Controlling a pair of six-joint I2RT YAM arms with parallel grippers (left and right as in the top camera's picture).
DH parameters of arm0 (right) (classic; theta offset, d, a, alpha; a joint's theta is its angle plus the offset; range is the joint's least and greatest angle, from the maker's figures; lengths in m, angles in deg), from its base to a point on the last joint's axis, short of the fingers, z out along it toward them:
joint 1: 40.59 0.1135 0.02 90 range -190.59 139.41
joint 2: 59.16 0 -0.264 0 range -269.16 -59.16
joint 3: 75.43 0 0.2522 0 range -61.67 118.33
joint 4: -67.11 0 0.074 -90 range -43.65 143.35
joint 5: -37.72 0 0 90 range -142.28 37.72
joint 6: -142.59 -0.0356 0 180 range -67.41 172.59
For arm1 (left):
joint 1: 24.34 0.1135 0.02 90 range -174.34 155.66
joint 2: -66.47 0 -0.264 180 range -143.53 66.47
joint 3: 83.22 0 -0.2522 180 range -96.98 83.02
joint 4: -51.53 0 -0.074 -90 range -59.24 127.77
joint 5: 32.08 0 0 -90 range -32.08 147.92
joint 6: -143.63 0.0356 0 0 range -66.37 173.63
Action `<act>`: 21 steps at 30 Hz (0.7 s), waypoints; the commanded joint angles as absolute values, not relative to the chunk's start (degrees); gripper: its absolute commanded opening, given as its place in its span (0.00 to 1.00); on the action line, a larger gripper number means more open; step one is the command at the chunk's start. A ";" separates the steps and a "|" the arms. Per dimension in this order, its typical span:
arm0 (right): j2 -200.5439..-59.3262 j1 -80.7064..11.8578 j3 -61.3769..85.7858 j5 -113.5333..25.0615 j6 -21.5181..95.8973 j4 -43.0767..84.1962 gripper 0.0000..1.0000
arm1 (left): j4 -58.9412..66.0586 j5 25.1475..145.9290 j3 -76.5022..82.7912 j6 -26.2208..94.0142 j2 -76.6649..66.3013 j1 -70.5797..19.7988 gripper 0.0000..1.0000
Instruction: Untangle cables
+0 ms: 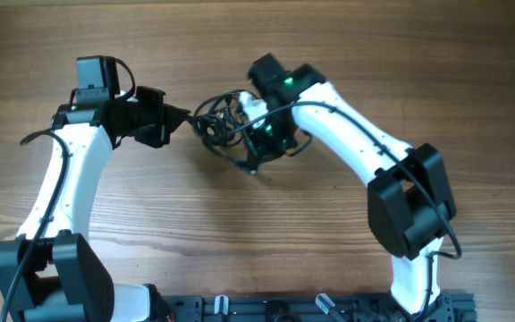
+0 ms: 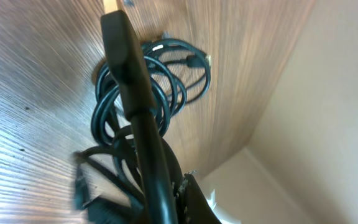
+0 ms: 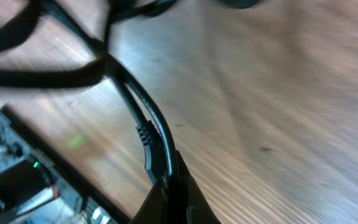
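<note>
The cables [image 1: 222,121] are a small black knotted clump of loops between my two grippers above the wooden table. My left gripper [image 1: 184,114] is at the clump's left side, shut on a thick black cable strand [image 2: 132,81]; more loops [image 2: 166,74] hang above the wood beyond it. My right gripper [image 1: 256,154] is at the clump's right lower side, shut on a cable [image 3: 145,118] just below its ribbed plug collar [image 3: 148,140]. More strands [image 3: 55,74] stretch blurred across the upper left of the right wrist view.
The wooden table [image 1: 257,233] runs all around the clump. A black rail [image 1: 311,309] with the arm bases lines the near edge. The right arm's white links [image 1: 356,134] reach in from the lower right, the left arm's [image 1: 70,170] from the lower left.
</note>
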State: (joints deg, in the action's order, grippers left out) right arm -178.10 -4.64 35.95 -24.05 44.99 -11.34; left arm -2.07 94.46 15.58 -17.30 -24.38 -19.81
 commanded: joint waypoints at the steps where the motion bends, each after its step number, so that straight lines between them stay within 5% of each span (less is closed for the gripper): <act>1: -173.49 0.12 35.34 -18.87 46.37 -8.56 0.04 | -2.29 89.25 15.69 -20.80 -24.30 -19.24 0.04; 10: -169.31 7.79 35.34 -30.21 29.93 12.20 0.07 | -4.21 90.46 15.69 -20.82 -24.30 -22.63 0.04; 12: -169.31 7.79 35.34 -30.21 30.24 11.81 0.59 | -4.26 90.89 15.69 -21.89 -24.30 -23.19 0.04; 13: -169.31 7.79 35.34 -30.24 31.18 11.08 0.72 | -4.01 91.16 15.69 -22.33 -24.30 -23.17 0.04; 21: -162.36 2.94 35.60 -33.01 43.68 8.90 0.80 | -5.02 91.51 15.69 -16.47 -24.30 -23.17 0.04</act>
